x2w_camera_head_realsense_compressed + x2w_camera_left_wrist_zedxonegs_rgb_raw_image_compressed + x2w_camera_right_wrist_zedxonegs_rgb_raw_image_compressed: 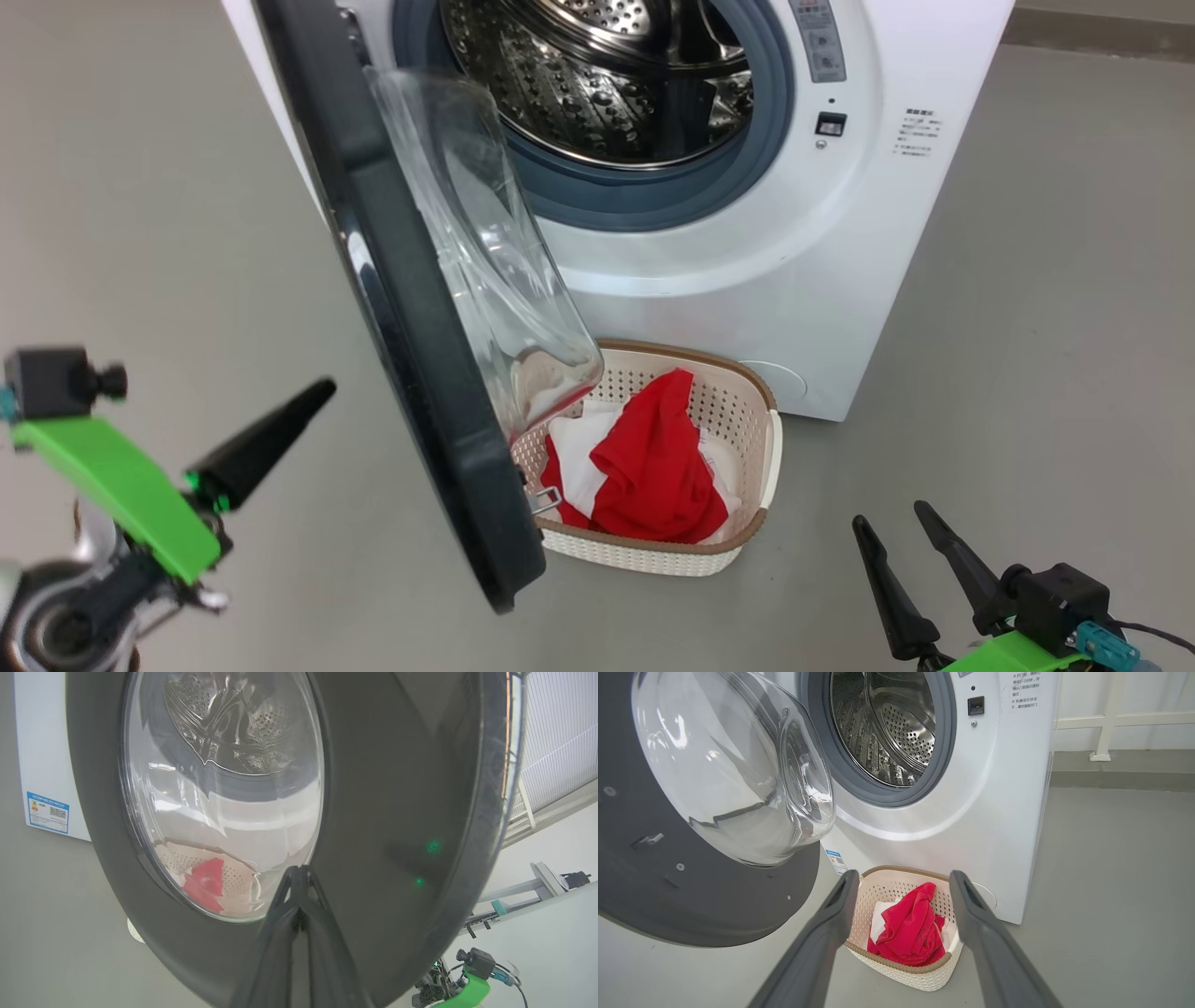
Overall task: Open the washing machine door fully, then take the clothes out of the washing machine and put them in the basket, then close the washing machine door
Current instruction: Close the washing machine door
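- Grey floor [1027,327] spreads all around, and you face the white washing machine [840,233] standing on it.
- You look past its grey rubber ring [653,201] into the perforated steel drum [607,84].
- You find the washing machine door [411,308] standing open, hinged at the left of the opening. Its black rim is nearly edge-on in your head view, and its glass window [728,765] bulges out on the side facing the opening.
- You can spot a small blue sticker [48,812] on the machine's white panel in your left wrist view.
- You have the basket [738,411] on the floor just in front of the machine's foot, partly under the door's glass bowl.
- You see the clothes [653,467], red with white parts, lying bunched inside the basket.
- Your left gripper [322,385] is clenched on nothing, fingers pressed together. It points at the lower part of the door's outer face, close to it. You cannot tell whether the tip touches.
- Your right gripper [891,515] is released and empty, fingers spread wide. It sits low on the right, near the basket but apart from it. In your right wrist view the basket shows between the two fingers.
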